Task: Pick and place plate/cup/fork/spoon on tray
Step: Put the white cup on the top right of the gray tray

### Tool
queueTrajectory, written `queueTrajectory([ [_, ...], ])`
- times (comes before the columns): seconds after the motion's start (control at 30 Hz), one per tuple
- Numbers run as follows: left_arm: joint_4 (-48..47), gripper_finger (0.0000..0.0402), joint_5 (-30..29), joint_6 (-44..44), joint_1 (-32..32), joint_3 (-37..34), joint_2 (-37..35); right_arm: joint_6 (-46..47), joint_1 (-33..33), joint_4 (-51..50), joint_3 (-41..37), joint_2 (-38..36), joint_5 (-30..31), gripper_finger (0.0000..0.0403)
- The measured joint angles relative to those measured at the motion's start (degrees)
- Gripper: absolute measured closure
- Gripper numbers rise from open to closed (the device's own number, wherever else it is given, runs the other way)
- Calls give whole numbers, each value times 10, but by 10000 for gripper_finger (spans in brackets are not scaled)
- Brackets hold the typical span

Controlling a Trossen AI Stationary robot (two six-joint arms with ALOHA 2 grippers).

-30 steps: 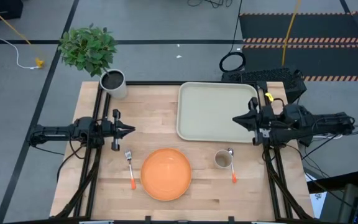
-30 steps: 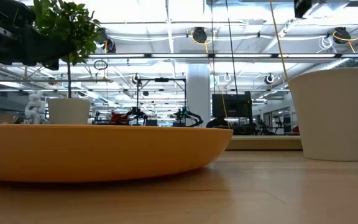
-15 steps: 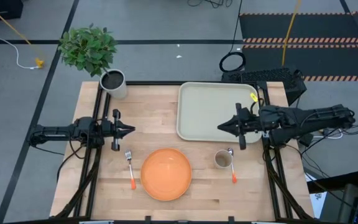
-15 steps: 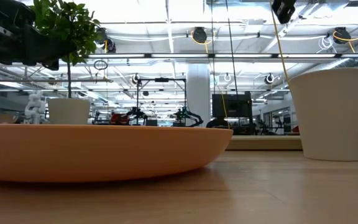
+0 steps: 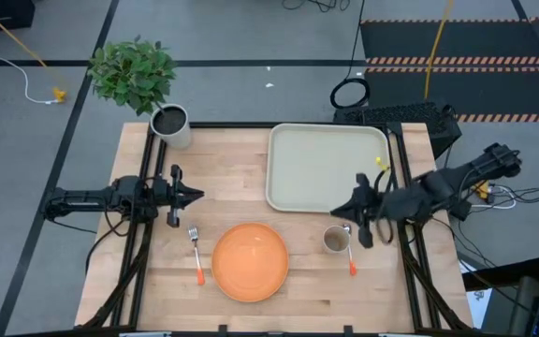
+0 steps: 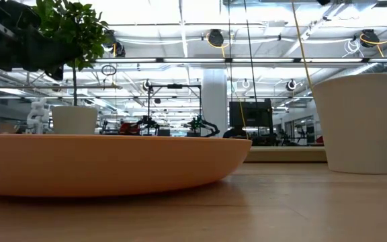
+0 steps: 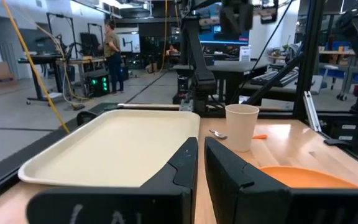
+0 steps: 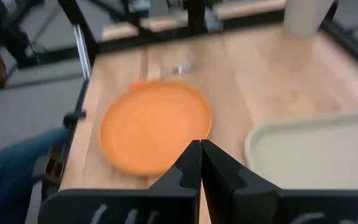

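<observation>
The orange plate (image 5: 251,261) lies flat on the table near its front edge. The fork (image 5: 196,255) lies to the plate's left. To its right stands the beige cup (image 5: 335,241), upright, and beside the cup lies the spoon (image 5: 350,251). The pale tray (image 5: 326,167) sits at the far right. My right gripper (image 5: 337,211) is shut and tipped downward in the air, over the tray's near edge, just beyond the cup. My left gripper (image 5: 195,196) is shut, level, at the table's left, holding nothing.
A light pot (image 5: 171,124) with dark soil stands at the far left corner, with a leafy plant (image 5: 134,70) just beyond it. Bare wood lies between the left gripper and the tray. Black frame rails (image 5: 410,267) run along both sides of the table.
My right gripper has swung out from the table's right edge toward the left and then toward the near edge, ending just beyond the cup. It has tipped downward and rolled, staying shut. The left arm has kept its place, and nothing on the table has moved.
</observation>
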Motion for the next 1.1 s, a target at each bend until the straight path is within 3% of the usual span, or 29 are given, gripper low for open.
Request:
queueTrajectory([
  [0.13,0,369,0,-8,0,0,0,60,26,-56,12,34,-8,403],
  [0.43,1,369,0,7,0,0,0,101,53,-105,17,104,-91,403],
  [0.63,2,369,0,9,0,0,0,122,57,-138,17,139,-108,399],
  [1.1,2,369,0,34,0,0,0,95,57,-139,16,215,-120,294],
])
